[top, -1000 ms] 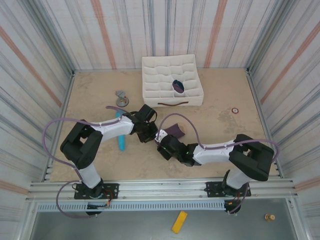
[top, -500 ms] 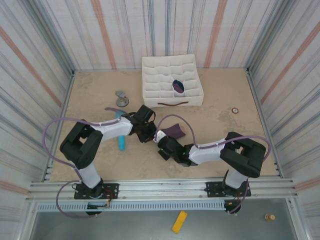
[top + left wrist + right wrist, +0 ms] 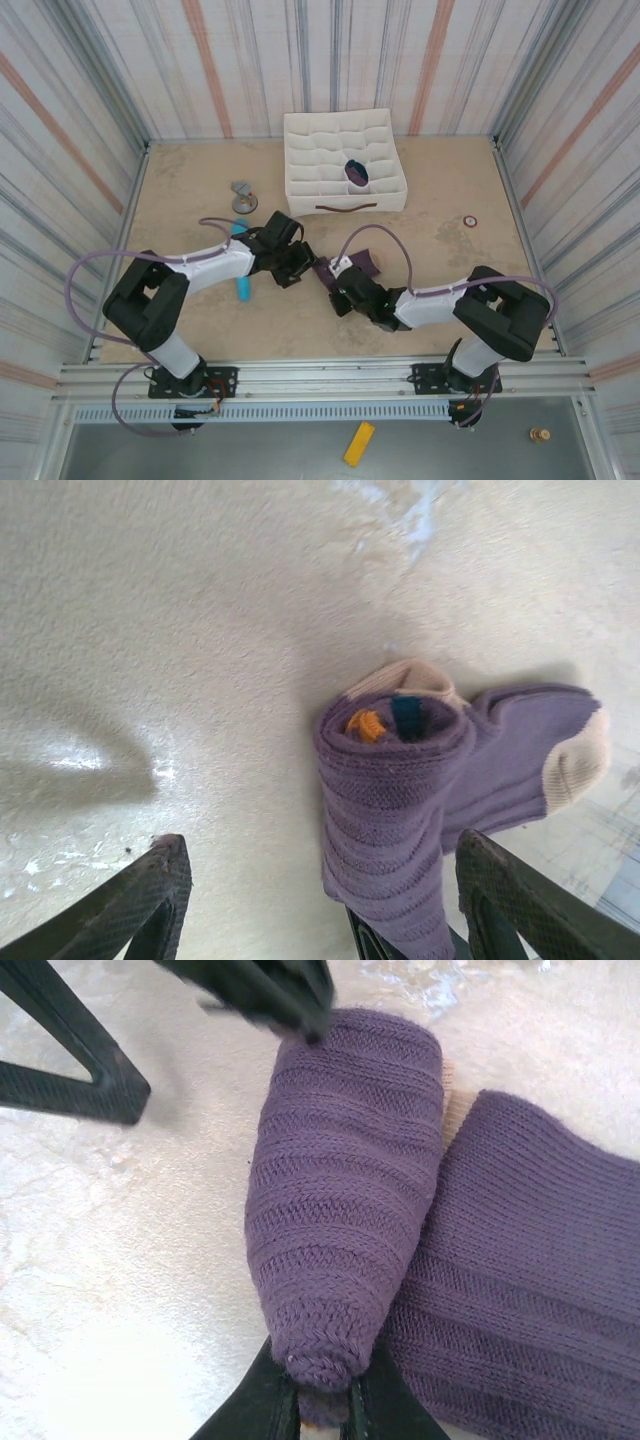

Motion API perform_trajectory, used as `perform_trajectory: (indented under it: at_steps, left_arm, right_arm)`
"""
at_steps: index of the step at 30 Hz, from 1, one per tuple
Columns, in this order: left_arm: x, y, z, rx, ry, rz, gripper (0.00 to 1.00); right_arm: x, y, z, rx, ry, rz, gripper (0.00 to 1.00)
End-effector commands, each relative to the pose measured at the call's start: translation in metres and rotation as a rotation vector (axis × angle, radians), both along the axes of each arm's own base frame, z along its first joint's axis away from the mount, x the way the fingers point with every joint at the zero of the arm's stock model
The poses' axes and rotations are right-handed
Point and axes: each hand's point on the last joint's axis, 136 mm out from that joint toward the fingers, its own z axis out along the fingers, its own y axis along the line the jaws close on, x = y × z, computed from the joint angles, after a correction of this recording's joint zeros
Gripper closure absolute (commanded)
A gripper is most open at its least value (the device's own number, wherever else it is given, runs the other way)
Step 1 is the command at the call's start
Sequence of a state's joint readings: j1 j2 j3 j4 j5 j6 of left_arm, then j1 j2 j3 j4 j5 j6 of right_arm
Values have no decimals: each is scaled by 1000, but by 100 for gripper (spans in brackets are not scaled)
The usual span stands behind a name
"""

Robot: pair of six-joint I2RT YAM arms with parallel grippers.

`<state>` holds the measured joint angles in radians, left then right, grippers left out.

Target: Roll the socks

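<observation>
Rolled socks (image 3: 390, 800) lie between released left jaws, one end clenched in right jaws.

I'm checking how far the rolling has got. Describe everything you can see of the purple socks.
The socks are purple ribbed knit, partly rolled into a snug tube lying on the beige table. At one end, orange and dark teal bits show inside the spiral. The unrolled part, with a cream-tan toe and heel, lies flat beside it. The right gripper pinches the other end of the tube; the left gripper is open, a finger either side.
</observation>
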<state>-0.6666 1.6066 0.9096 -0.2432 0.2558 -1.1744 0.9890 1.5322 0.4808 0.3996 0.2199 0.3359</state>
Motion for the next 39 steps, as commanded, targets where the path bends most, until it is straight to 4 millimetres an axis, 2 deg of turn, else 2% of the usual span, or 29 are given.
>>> perform_trajectory:
  at_steps: [1, 7, 15, 19, 22, 25, 32, 39]
  left_arm:
    - [8, 9, 15, 42, -61, 3, 29]
    - [8, 10, 19, 55, -68, -6, 30]
    - [6, 2, 15, 65, -69, -29, 32]
    - [7, -11, 17, 70, -96, -66, 33]
    - [8, -24, 18, 55, -129, -93, 34]
    - [9, -37, 18, 27, -154, -116, 37]
    - [10, -59, 13, -16, -193, -167, 44]
    - [10, -77, 6, -34, -204, -209, 46]
  right_arm:
    - [-27, -30, -38, 10, 240, -50, 100]
    - [-34, -42, -43, 155, 426, -127, 100]
    - [-42, -71, -59, 280, 692, -302, 100]
    - [-45, -88, -72, 313, 838, -414, 100]
    - [-48, -94, -79, 408, 971, -501, 100]
    - [-56, -101, -89, 419, 1068, -580, 100]
    - [-68, -119, -97, 422, 1168, -751, 100]
    - [-70, -123, -101, 438, 1218, -840, 100]
